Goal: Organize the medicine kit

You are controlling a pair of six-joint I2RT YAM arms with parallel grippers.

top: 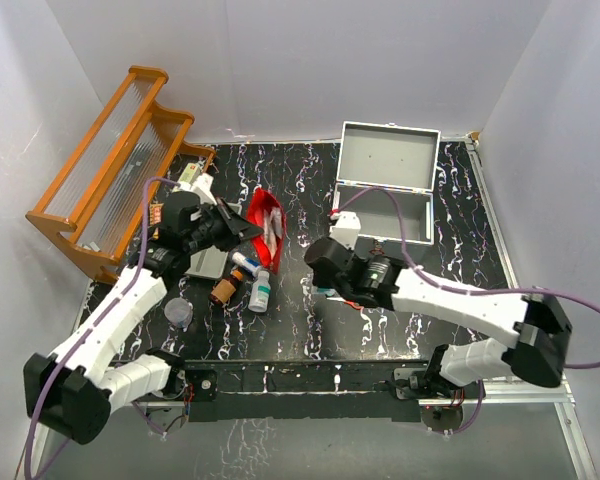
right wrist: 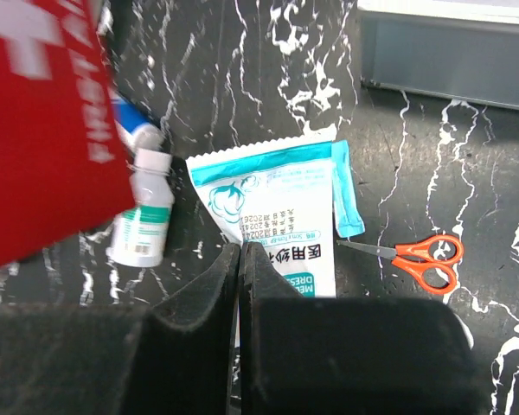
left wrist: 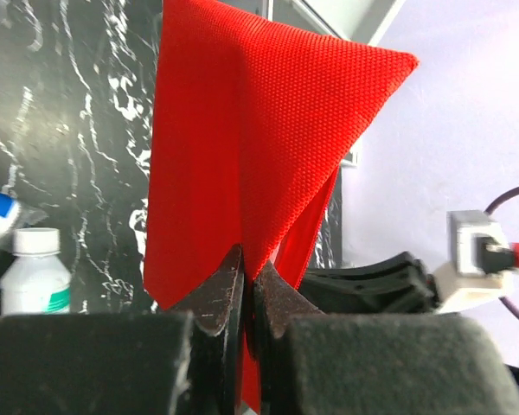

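The medicine kit is a silver-grey case lying open at the back right; its edge shows in the right wrist view. My left gripper is shut on a fold of the red fabric pouch, lifting it; from above this gripper sits at the pouch. My right gripper is shut on the near edge of a white and teal dressing packet held above the table. From above, the right gripper hides most of the packet.
Orange scissors lie right of the packet. A white bottle lies left of it, also seen from above, beside a brown bottle. A clear cup, a grey tray and a wooden rack stand at the left.
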